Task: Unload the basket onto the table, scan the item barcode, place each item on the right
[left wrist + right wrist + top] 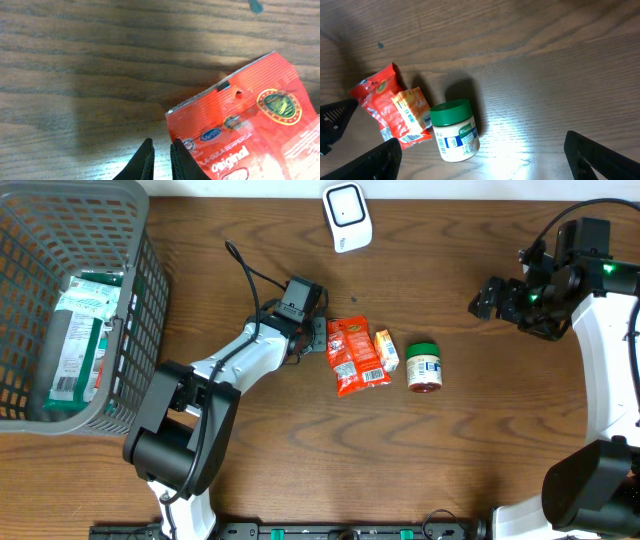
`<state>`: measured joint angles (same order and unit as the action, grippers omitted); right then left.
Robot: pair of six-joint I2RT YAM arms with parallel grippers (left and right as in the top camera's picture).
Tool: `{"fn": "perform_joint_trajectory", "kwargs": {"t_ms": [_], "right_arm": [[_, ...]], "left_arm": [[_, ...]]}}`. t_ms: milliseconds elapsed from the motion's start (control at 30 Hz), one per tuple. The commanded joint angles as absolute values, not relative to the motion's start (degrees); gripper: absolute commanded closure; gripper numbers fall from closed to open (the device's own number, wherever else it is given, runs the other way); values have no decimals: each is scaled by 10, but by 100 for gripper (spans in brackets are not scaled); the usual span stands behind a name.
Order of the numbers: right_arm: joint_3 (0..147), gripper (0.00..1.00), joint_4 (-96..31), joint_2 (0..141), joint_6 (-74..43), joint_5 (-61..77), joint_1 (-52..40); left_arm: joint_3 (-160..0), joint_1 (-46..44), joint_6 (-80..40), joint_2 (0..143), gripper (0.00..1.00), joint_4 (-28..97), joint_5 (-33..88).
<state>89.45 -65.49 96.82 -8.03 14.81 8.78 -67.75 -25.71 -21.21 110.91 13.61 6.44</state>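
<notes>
A red snack packet (355,355) lies flat mid-table, with a small orange box (386,349) against its right side and a green-lidded jar (424,367) lying beside that. The white scanner (347,217) sits at the far edge. My left gripper (318,335) is at the packet's left edge. In the left wrist view its fingers (161,145) are almost together, with only bare wood in the slit and the red packet (245,130) just to their right. My right gripper (495,298) hangs wide open above the table, right of the jar (452,132).
A grey plastic basket (140,290) holding green-and-white packets stands at the left edge. The left arm's black cable (245,275) trails over the wood behind it. Bare wood lies between the jar and the right arm.
</notes>
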Motion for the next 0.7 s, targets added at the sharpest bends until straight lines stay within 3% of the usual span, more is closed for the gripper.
{"fn": "perform_joint_trajectory", "kwargs": {"t_ms": [0,667], "right_arm": [[894,1,-656,962,-79,153,94],[894,1,-656,962,-79,153,94]], "left_arm": [[-677,-265,-217,1121,85,129,55],[-677,-294,-149,1128,85,86,55]]}}
